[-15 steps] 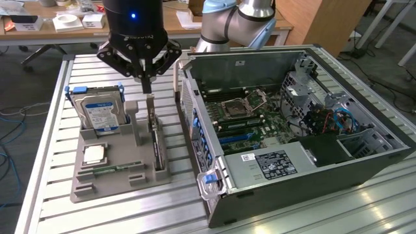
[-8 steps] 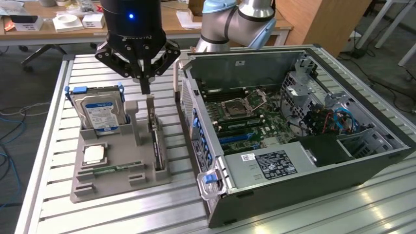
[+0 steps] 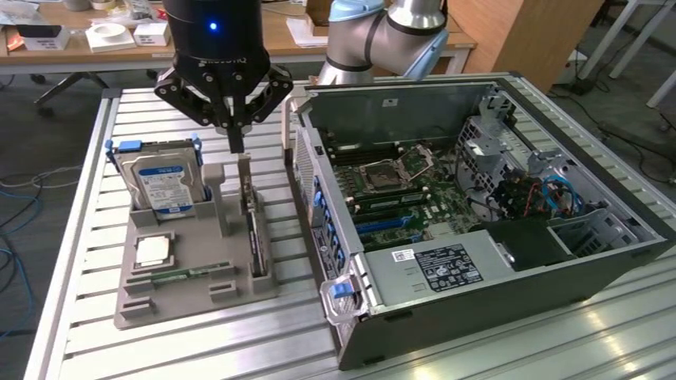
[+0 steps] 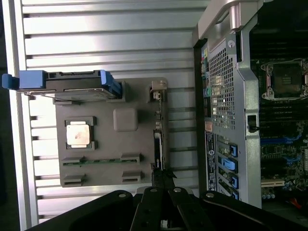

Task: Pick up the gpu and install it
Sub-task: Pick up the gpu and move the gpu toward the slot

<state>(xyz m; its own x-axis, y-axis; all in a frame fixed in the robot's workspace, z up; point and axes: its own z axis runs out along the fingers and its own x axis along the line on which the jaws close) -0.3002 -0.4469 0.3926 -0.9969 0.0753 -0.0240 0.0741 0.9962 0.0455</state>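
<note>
At the gpu (image 3: 253,229) top edge hangs the hand (image 3: 234,147)

Lane around gpu (image 3: 253,229): narrow.
- Exterior view's left: grey holder post (image 3: 215,194), then upright hard drive (image 3: 161,180).
- Exterior view's right: computer case (image 3: 306,186) wall just beside (tightest side).
- Above: gripper (image 3: 233,146), shut on nothing, just over the gpu's top end.
- Case side: open over motherboard (image 3: 401,190).

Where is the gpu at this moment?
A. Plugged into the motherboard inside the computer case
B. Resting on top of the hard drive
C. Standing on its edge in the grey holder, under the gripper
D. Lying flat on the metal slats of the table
C: the gpu stands on its edge in a slot of the grey holder, just under the gripper and outside the computer case.
</note>
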